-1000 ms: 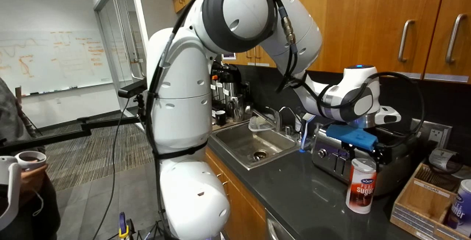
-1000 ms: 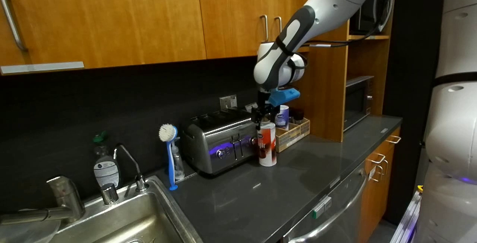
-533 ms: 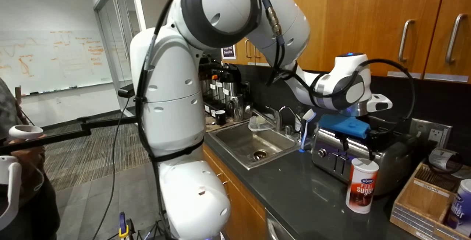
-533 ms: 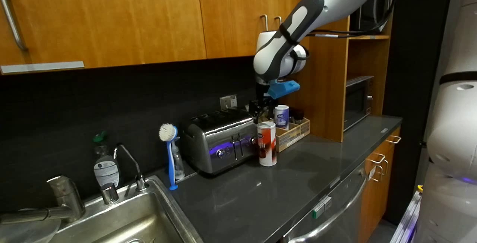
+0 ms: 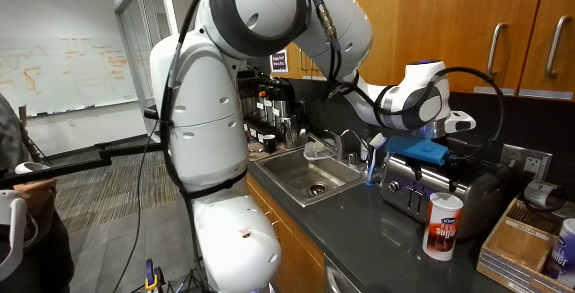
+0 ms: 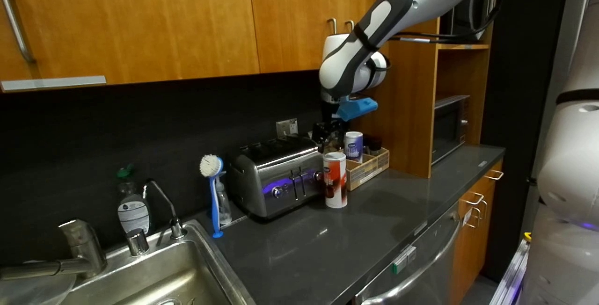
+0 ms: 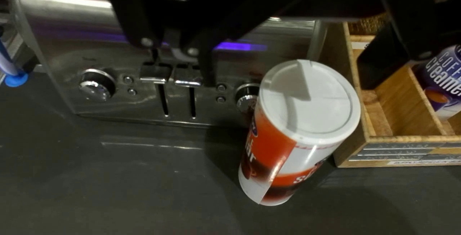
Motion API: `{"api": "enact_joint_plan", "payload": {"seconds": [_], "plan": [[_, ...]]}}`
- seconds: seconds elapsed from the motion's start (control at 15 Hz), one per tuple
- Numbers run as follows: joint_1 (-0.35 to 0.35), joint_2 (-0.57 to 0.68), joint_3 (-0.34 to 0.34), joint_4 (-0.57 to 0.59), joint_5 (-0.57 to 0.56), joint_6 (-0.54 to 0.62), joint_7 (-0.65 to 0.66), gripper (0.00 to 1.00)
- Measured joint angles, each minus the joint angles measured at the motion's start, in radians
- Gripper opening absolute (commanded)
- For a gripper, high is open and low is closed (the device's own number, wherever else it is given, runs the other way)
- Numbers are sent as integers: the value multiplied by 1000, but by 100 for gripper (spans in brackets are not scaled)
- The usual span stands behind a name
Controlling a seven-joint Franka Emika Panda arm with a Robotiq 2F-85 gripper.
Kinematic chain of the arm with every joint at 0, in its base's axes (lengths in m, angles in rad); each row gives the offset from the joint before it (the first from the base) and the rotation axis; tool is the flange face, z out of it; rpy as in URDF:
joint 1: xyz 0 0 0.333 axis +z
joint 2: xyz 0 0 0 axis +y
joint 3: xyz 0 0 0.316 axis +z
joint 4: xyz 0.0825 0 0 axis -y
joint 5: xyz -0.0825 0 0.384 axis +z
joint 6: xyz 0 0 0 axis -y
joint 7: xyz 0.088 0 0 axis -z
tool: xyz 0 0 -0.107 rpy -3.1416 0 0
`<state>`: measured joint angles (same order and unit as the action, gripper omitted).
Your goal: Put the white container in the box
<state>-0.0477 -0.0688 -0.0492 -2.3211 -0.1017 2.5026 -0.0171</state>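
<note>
I have the gripper (image 5: 435,182) hanging over the counter (image 5: 382,243) with its fingers (image 7: 208,60) spread wide, clear of the sugar can (image 5: 442,230). The sugar can stands upright on the counter, in front of the toaster (image 6: 285,174) and just beside the box (image 7: 396,140), outside it. On its red side I can read "N'JOY PURE sugar". A strip (image 5: 527,230) inside the box says "SUGAR". In the box stands a purple can (image 7: 444,80); in my wrist view its lettering runs to "Creame" before the edge cuts it. Farther back, a sign (image 5: 279,61) begins "Empty Pot?". Orange writing on the whiteboard (image 5: 49,82) is too small to read.
</note>
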Motion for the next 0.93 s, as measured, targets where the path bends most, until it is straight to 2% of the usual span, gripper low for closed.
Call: {"api": "enact_joint_plan", "payload": {"seconds": [0.53, 0.93], "plan": [[-5, -9, -1, -16, -1, -103, 39, 100], [-9, -89, -10, -84, 13, -171, 47, 100]]}}
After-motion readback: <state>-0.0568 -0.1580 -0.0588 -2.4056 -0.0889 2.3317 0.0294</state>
